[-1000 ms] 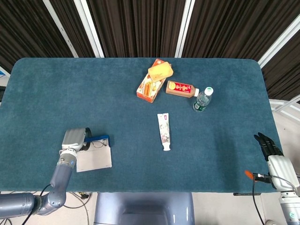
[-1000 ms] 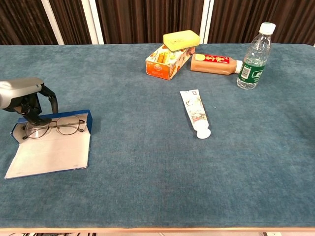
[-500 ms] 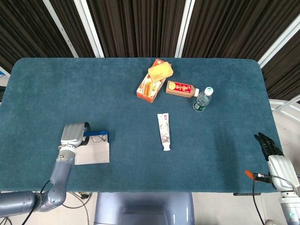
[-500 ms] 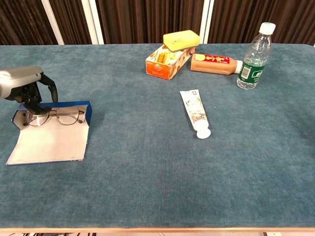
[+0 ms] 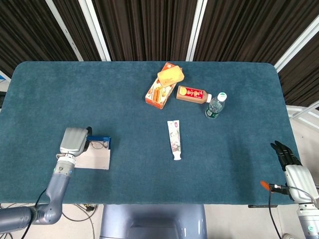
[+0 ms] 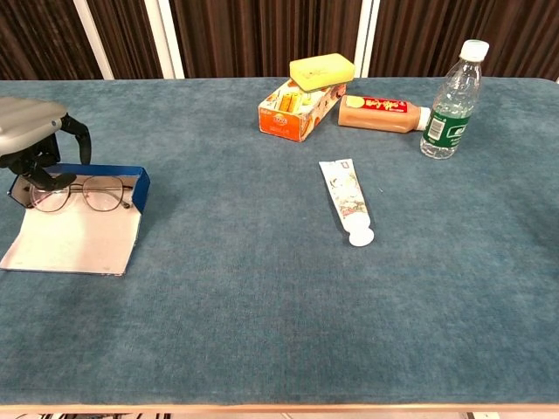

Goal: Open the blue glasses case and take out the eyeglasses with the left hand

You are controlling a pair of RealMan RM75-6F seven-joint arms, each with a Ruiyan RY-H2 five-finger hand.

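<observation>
The blue glasses case [image 6: 74, 229] is held open over the left part of the desk [image 6: 262, 288], its pale flap spread flat toward the front edge. The eyeglasses [image 6: 80, 194] rest across its back. The left hand [image 6: 33, 144] sits at their left end, dark fingers [image 6: 35, 175] curled down; whether it truly grips, I cannot tell. The right hand [image 5: 288, 158] hangs off the desk's right edge, fingers open and holding nothing.

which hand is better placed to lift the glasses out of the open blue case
Left. The left hand is right over the eyeglasses in the open blue glasses case; the right hand sits off the table's right edge.
</observation>
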